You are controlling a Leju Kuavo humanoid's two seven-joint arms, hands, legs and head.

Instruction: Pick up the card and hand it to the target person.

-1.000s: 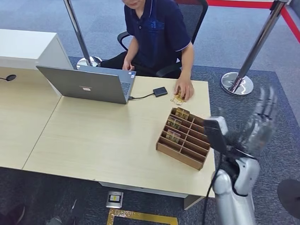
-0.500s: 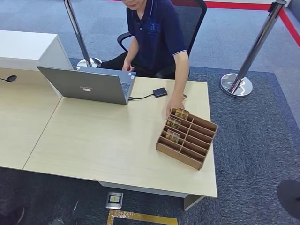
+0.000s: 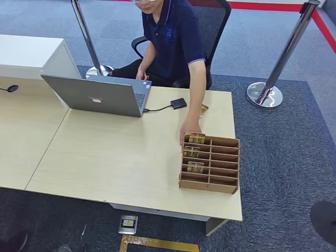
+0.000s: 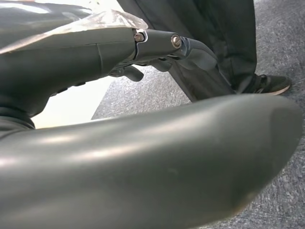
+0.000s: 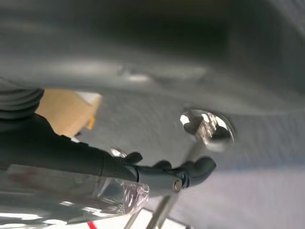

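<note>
Grey-blue carpet is surrounding a pale wooden desk point(image 3: 118, 157) across the middle of the head view, with a grey laptop point(image 3: 97, 94) sitting at its upper left. Right of centre, a brown cardboard divider tray point(image 3: 210, 164) is lying squarely near the desk edge, probably so the robot can reach it. Small gold-printed cards point(image 3: 195, 167) are standing in its left column, and another card point(image 3: 203, 109) is lying on the desk just above the tray. A seated person in a dark blue shirt is resting a hand point(image 3: 189, 127) against the tray's upper left corner, seemingly steadying it. Both arms are hanging low: the left hand point(image 4: 158, 47) and right hand point(image 5: 158, 174) are showing dark fingers stretched out, holding nothing
</note>
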